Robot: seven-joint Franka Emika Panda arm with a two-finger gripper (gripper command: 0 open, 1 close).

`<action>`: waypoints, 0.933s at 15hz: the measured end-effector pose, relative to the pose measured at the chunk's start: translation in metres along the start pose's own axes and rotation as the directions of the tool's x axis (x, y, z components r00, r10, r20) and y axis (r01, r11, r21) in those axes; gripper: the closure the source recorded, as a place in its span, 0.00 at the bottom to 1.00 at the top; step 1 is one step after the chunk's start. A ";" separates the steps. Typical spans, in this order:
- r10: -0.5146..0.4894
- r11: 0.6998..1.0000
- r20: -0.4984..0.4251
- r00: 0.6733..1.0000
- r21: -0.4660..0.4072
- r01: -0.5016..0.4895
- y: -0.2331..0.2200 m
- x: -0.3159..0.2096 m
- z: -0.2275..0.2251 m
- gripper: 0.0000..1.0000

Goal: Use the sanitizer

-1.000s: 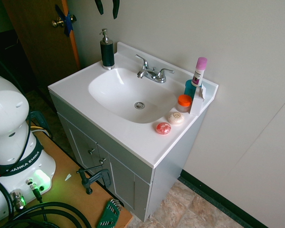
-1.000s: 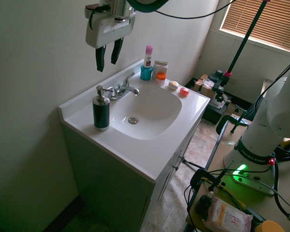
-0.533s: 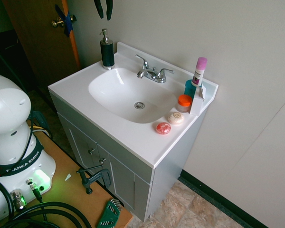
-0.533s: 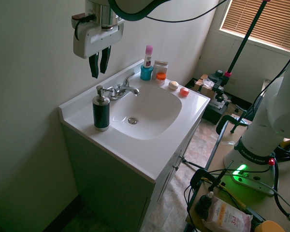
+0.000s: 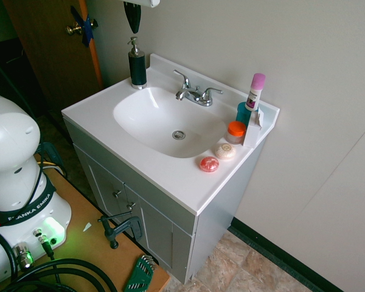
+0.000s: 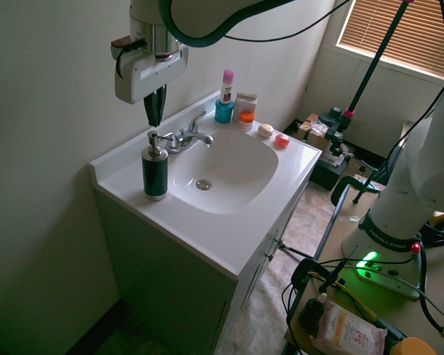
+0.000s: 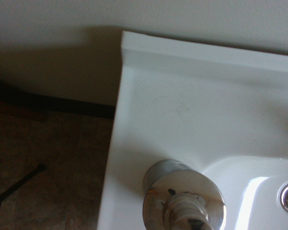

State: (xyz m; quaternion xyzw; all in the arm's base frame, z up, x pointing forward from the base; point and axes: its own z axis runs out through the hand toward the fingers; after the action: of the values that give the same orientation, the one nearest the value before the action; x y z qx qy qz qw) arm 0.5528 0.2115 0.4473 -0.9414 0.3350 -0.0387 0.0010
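The sanitizer [image 6: 155, 171] stands upright at the back corner of the sink counter [image 6: 229, 237], directly below the gripper [image 6: 155, 118], whose fingers are pressed together, not touching the pump.

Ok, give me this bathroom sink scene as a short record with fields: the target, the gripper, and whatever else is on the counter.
target: sanitizer, upright at the sink's back corner
gripper: gripper, fingers shut, pointing down, above the pump head, not touching
faucet: faucet, behind the basin
far corner: pink-capped tube, orange-lidded jar
front of jar: two round soaps
pump: not yet pressed
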 end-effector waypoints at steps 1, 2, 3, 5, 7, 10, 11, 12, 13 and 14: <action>-0.002 1.000 0.003 1.000 -0.006 0.002 0.001 -0.002 0.005 1.00; -0.004 1.000 0.006 1.000 -0.014 0.004 0.002 -0.004 0.011 1.00; -0.006 1.000 0.001 1.000 -0.014 0.006 0.002 -0.005 0.012 1.00; -0.011 1.000 -0.003 1.000 -0.018 0.011 0.001 -0.006 0.013 1.00; -0.016 1.000 -0.002 1.000 -0.022 0.016 0.001 -0.009 0.016 1.00; -0.029 0.999 0.000 1.000 -0.028 0.029 -0.003 -0.013 0.025 1.00; -0.034 0.999 0.000 0.999 -0.028 0.034 -0.004 -0.015 0.026 1.00; -0.037 0.999 0.001 0.999 -0.029 0.037 -0.005 -0.018 0.026 1.00; -0.038 0.999 0.000 0.999 -0.025 0.038 -0.007 -0.020 0.027 1.00; -0.034 0.999 0.002 0.999 -0.017 0.034 -0.007 -0.021 0.028 1.00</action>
State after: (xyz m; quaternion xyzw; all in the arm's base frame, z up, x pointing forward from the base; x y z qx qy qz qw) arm 0.5433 0.2291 0.4184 -0.9470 0.3193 -0.0351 -0.0074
